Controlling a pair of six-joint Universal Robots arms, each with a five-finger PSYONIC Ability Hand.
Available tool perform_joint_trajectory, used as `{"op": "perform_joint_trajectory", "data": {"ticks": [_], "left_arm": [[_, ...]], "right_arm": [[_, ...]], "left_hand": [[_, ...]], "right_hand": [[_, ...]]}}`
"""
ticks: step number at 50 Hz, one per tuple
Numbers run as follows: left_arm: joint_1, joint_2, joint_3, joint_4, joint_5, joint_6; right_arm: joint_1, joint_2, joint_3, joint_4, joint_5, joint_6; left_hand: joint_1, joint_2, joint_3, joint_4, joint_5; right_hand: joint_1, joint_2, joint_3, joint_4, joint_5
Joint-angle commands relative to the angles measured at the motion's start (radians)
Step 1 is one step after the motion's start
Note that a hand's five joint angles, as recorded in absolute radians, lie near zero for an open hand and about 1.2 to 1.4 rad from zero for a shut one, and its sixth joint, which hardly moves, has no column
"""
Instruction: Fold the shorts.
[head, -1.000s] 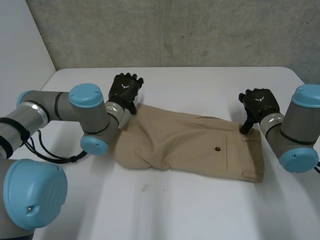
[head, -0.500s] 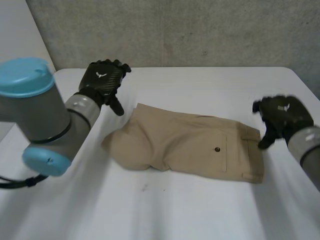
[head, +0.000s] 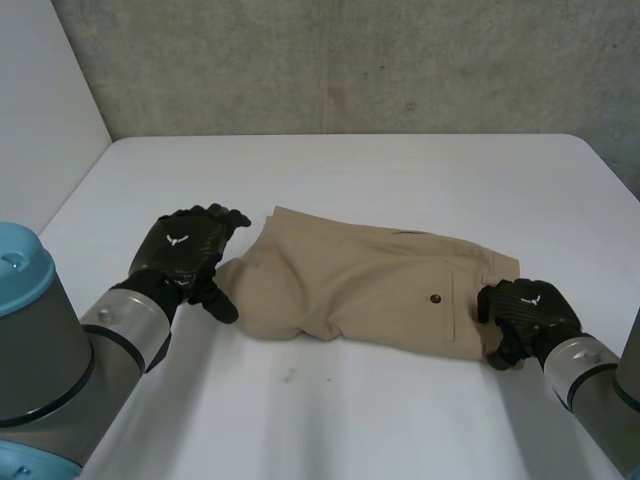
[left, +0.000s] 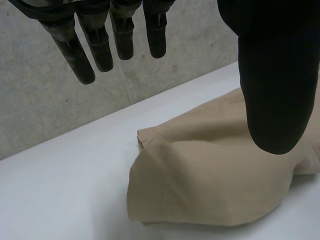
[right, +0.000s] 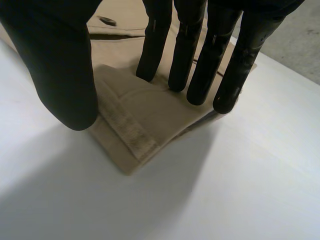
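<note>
While the shorts (head: 370, 285) lie flat on the table (head: 330, 420), the left robot hand (head: 185, 255) hovers, fingers straight, beside their leg end (left: 200, 195). The right robot hand (head: 525, 315), fingers straight and thumb apart, sits over the waistband corner (right: 131, 137), perhaps touching. The next move, I judge, is to grip and lift the waistband corner with the right hand.

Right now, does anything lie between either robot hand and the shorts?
Nothing visible does. The right robot hand is at the waistband corner of the shorts, its fingers straight over the cloth. The left robot hand hovers open by the leg end.
</note>
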Motion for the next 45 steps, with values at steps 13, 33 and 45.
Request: {"op": "perform_joint_trajectory", "data": {"ticks": [13,33,45], "left_arm": [[0.014,0.019,-0.021,0.017,-0.003,-0.016],[0.023,0.032,-0.031,0.017,-0.001,-0.016],[0.019,0.038,-0.020,0.017,-0.001,-0.016]], "right_arm": [[-0.216,-0.022,-0.024,0.001,-0.027,-0.080],[0.071,-0.122,-0.363,0.263,-0.104,-0.303],[0.494,0.124,-0.446,0.240,-0.189,-0.385]], "left_hand": [[-0.063,-0.037,-0.047,-0.037,-0.023],[-0.066,-0.040,-0.050,-0.040,-0.026],[-0.066,-0.040,-0.050,-0.040,-0.026]], "right_hand": [[0.809,0.685,0.685,0.687,0.717],[0.809,0.685,0.685,0.687,0.717],[0.809,0.685,0.685,0.687,0.717]]}}
